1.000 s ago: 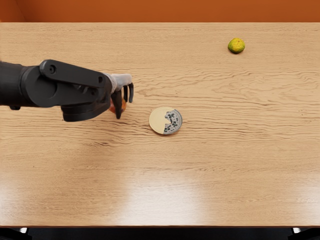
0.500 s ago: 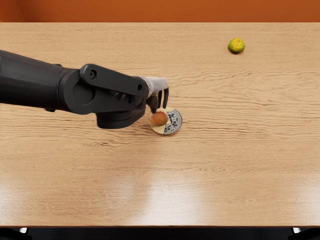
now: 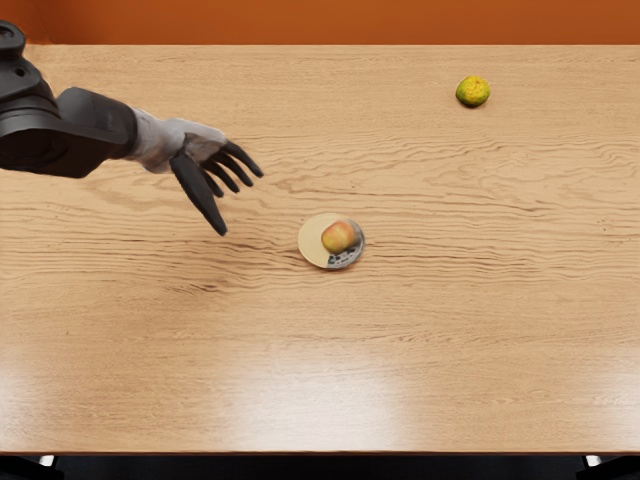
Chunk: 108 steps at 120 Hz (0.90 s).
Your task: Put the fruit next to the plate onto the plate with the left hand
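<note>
A small reddish-yellow apple (image 3: 339, 236) rests on the little round plate (image 3: 315, 244) near the middle of the table. My left hand (image 3: 218, 178) hovers up and to the left of the plate, well apart from it. Its dark fingers (image 3: 203, 195) are spread out and hold nothing. The left arm enters from the picture's left edge. No right arm shows.
A yellow-green fruit (image 3: 472, 91) lies alone at the far right of the wooden table (image 3: 450, 330). An orange wall runs behind the table's far edge.
The left hand carried the apple rightwards to the plate, let it go there, then drew back to the left and opened its fingers.
</note>
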{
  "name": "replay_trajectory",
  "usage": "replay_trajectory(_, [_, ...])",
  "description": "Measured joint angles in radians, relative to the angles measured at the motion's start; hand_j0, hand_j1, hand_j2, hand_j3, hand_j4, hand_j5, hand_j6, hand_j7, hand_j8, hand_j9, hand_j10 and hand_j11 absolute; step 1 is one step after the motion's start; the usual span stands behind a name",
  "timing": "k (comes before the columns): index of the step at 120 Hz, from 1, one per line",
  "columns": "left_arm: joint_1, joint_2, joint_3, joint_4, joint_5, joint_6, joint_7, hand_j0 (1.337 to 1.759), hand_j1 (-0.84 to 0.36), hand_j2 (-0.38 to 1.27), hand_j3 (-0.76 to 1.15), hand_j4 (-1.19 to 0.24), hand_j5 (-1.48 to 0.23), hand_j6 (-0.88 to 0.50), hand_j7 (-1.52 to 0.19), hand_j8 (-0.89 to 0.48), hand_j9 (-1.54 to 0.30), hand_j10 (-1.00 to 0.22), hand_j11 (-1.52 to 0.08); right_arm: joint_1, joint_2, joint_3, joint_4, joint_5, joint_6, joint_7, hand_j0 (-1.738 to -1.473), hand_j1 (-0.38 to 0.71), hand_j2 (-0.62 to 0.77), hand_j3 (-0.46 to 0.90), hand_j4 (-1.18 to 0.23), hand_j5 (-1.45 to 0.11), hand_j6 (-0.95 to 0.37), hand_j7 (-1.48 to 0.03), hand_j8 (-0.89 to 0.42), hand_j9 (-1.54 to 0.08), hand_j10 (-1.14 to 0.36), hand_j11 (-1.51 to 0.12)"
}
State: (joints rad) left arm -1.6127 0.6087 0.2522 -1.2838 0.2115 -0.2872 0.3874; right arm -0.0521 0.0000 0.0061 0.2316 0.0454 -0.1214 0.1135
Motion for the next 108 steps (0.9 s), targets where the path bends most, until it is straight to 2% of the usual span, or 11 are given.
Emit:
replay_trajectory(10, [0.062,0.1,-0.115,0.045,-0.017,-0.16,0.002,1.658,0.01,0.07,0.0,-0.29,-0.38,-0.28,-0.38,-0.28,-0.38,-0.28,-0.37,0.0,0.0,0.0,0.0,0.0,0.0,0.0,-1.658,-0.31,-0.01,0.0,-0.03,-0.05,-0.03,-0.05,-0.03,-0.05,-0.03,-0.05])
replay_trajectory(19, [0.121,0.19,-0.195,0.068,-0.059,-0.244,0.003,1.658,0.02,0.07,0.0,-0.28,-0.36,-0.27,-0.36,-0.27,-0.36,-0.27,-0.36,0.0,0.0,0.0,0.0,0.0,0.0,0.0,-1.658,-0.31,-0.01,0.0,-0.03,-0.05,-0.03,-0.05,-0.03,-0.05,-0.03,-0.05])
replay_trajectory(30, [0.245,0.211,-0.293,0.101,-0.097,-0.291,0.003,1.658,0.03,0.06,0.0,-0.27,-0.35,-0.27,-0.35,-0.26,-0.35,-0.27,-0.35,0.0,0.0,0.0,0.0,0.0,0.0,0.0,-1.658,-0.31,-0.01,0.0,-0.03,-0.05,-0.03,-0.05,-0.03,-0.05,-0.03,-0.05])
replay_trajectory(41, [0.285,0.213,-0.356,0.181,-0.151,-0.31,0.003,1.658,0.04,0.06,0.0,-0.26,-0.34,-0.26,-0.34,-0.26,-0.34,-0.26,-0.34,0.0,0.0,0.0,0.0,0.0,0.0,0.0,-1.658,-0.31,-0.01,0.0,-0.03,-0.05,-0.03,-0.05,-0.03,-0.05,-0.03,-0.05])
replay_trajectory(55, [0.323,0.218,-0.387,0.316,-0.241,-0.32,0.003,1.658,0.04,0.05,0.0,-0.26,-0.34,-0.26,-0.34,-0.26,-0.34,-0.26,-0.34,0.0,0.0,0.0,0.0,0.0,0.0,0.0,-1.658,-0.31,-0.01,0.0,-0.03,-0.05,-0.03,-0.05,-0.03,-0.05,-0.03,-0.05])
replay_trajectory(68, [0.359,0.208,-0.397,0.394,-0.299,-0.323,0.002,1.658,0.04,0.05,0.0,-0.25,-0.33,-0.25,-0.33,-0.25,-0.33,-0.25,-0.33,0.0,0.0,0.0,0.0,0.0,0.0,0.0,-1.658,-0.31,-0.01,0.0,-0.03,-0.05,-0.03,-0.05,-0.03,-0.05,-0.03,-0.05])
replay_trajectory(93, [0.452,0.188,-0.401,0.432,-0.33,-0.324,0.002,1.658,0.05,0.05,0.0,-0.25,-0.33,-0.25,-0.33,-0.25,-0.33,-0.25,-0.33,0.0,0.0,0.0,0.0,0.0,0.0,0.0,-1.658,-0.31,-0.01,0.0,-0.03,-0.05,-0.03,-0.05,-0.03,-0.05,-0.03,-0.05])
replay_trajectory(108, [0.461,0.189,-0.402,0.436,-0.332,-0.324,0.002,1.658,0.05,0.05,0.0,-0.25,-0.33,-0.25,-0.33,-0.25,-0.33,-0.25,-0.33,0.0,0.0,0.0,0.0,0.0,0.0,0.0,-1.658,-0.31,-0.01,0.0,-0.03,-0.05,-0.03,-0.05,-0.03,-0.05,-0.03,-0.05])
